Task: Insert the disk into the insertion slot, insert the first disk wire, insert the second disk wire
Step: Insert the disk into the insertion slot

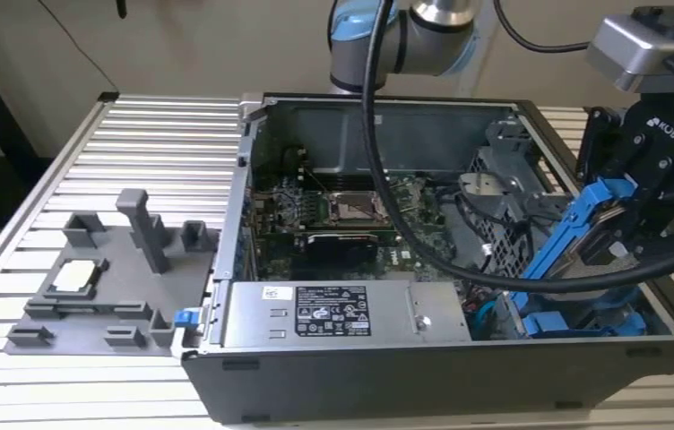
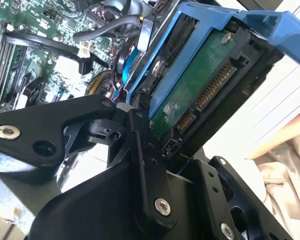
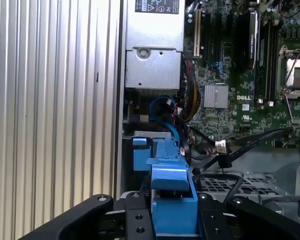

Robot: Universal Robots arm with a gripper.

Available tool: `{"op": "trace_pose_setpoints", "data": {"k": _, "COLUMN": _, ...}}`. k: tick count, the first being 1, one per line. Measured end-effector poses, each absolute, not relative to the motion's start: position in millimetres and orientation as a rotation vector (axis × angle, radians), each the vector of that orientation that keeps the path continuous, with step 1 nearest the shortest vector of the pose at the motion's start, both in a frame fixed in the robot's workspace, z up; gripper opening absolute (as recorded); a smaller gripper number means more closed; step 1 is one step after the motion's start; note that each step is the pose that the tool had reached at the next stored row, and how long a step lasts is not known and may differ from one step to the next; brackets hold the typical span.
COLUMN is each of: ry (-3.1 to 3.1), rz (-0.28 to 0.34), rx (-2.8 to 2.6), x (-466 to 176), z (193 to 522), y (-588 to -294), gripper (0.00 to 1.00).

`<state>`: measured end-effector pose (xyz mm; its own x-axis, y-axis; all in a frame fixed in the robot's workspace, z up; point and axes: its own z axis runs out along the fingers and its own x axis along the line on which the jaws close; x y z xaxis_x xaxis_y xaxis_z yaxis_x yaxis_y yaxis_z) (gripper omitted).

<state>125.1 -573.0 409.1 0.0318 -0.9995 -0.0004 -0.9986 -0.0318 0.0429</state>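
Black fingers (image 2: 142,160) of the hand (image 1: 624,222) clamp the disk (image 1: 566,240), tilted at the exterior view's right. Just beneath lies the insertion slot (image 1: 588,324).

Motherboard (image 1: 277,224), power-supply box (image 1: 325,315), grey fixture (image 1: 122,288), slatted table (image 1: 133,134)

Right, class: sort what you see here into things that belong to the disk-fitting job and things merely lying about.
Belongs to the job: the disk, tilted, clamped in the gripper; the insertion slot with blue tabs.
Just lying about: the power-supply box; the motherboard; the perforated cage; the grey parts tray on the exterior view's left.
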Motion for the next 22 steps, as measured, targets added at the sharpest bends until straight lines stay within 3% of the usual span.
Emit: {"op": "trace_pose_setpoints", "data": {"k": 22, "ry": -2.136, "rz": -0.048, "rx": 2.261, "x": 128, "z": 372, "y": -573, "gripper": 0.33}}
